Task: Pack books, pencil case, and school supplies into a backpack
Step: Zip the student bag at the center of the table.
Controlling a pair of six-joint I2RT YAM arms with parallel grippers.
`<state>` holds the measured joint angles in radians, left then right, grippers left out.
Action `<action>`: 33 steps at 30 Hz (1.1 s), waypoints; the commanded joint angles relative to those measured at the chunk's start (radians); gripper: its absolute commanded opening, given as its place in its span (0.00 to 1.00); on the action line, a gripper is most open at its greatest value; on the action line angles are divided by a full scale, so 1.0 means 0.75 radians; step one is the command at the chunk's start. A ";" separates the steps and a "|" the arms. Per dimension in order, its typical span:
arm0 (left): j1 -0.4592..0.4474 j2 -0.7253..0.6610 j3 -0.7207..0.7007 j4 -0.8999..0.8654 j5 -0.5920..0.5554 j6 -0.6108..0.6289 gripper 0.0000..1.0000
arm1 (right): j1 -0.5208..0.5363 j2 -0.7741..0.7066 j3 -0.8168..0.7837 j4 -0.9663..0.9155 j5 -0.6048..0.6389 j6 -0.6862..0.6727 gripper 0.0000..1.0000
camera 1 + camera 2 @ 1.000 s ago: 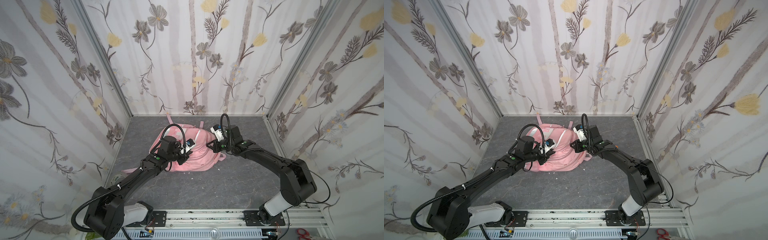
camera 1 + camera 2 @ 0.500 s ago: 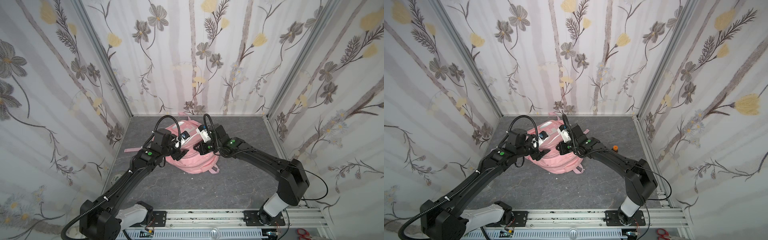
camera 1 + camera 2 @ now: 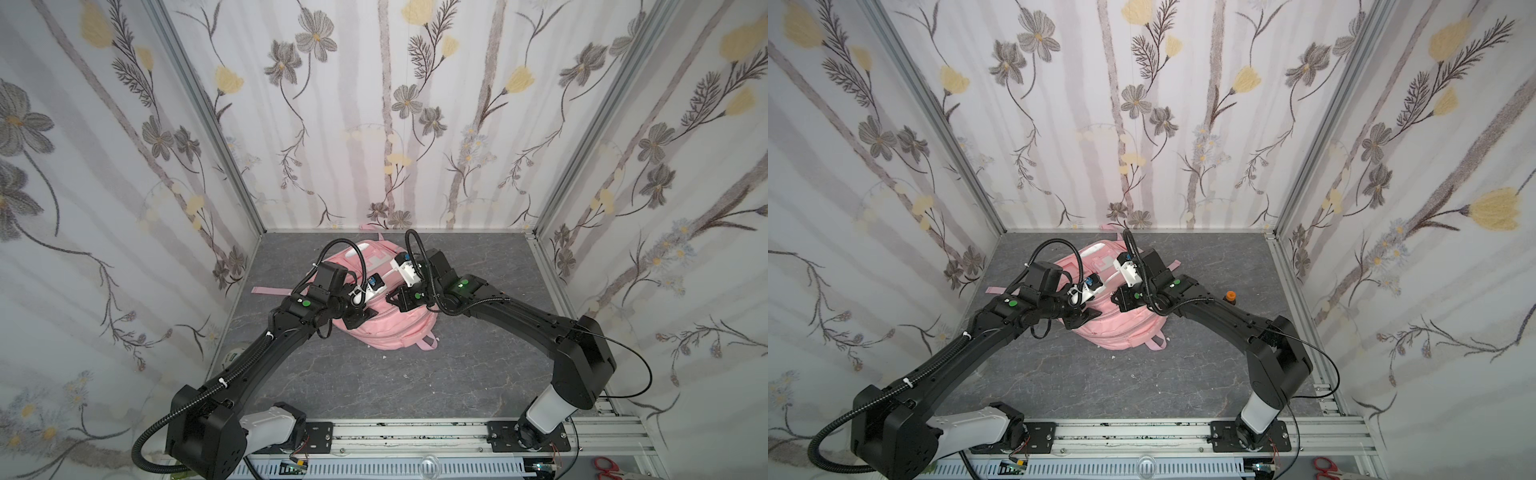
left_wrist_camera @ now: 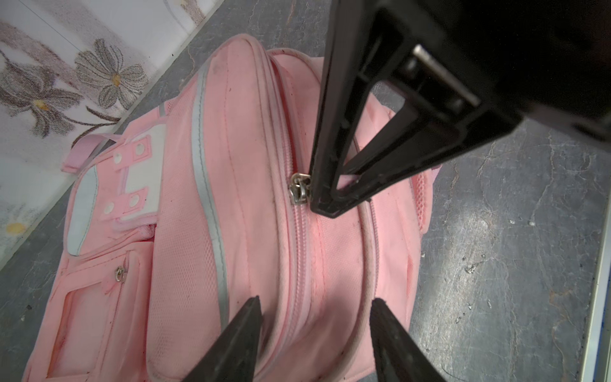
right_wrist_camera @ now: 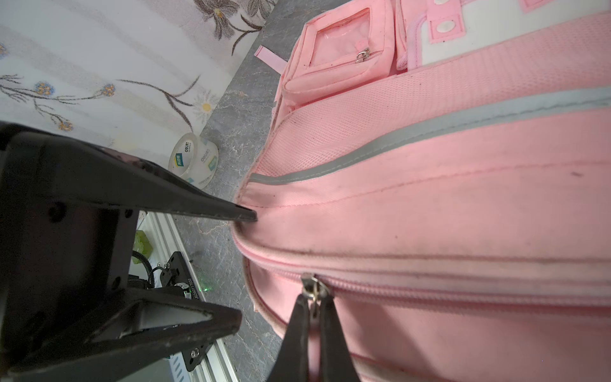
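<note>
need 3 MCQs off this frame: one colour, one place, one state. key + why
1. The backpack's long trim strip is: A) green B) grey C) black
2. The tape roll is: A) on the table, apart from the backpack B) inside the backpack C) atop the backpack
3. The right gripper is: A) open above the backpack B) shut on a strap C) shut on the zipper pull
Key: 1B, the strip reads grey in both wrist views; 2A, the right wrist view shows it on the grey table; 3C, its fingertips pinch the metal pull.
</note>
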<state>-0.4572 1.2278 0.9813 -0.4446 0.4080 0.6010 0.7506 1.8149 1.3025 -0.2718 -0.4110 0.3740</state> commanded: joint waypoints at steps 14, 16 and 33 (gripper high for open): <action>0.000 0.118 0.051 0.046 0.083 0.044 0.01 | 0.011 -0.047 -0.019 0.044 -0.065 -0.083 0.00; 0.000 0.105 0.042 0.042 0.054 0.055 0.00 | -0.005 -0.049 -0.024 0.032 -0.053 -0.084 0.00; 0.165 -0.168 -0.077 -0.006 0.012 0.017 0.56 | -0.151 0.002 0.062 -0.131 -0.078 -0.233 0.00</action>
<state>-0.3294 1.0966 0.8928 -0.4736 0.4274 0.6685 0.6086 1.8038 1.3121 -0.3649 -0.4427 0.2451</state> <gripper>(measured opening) 0.335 0.063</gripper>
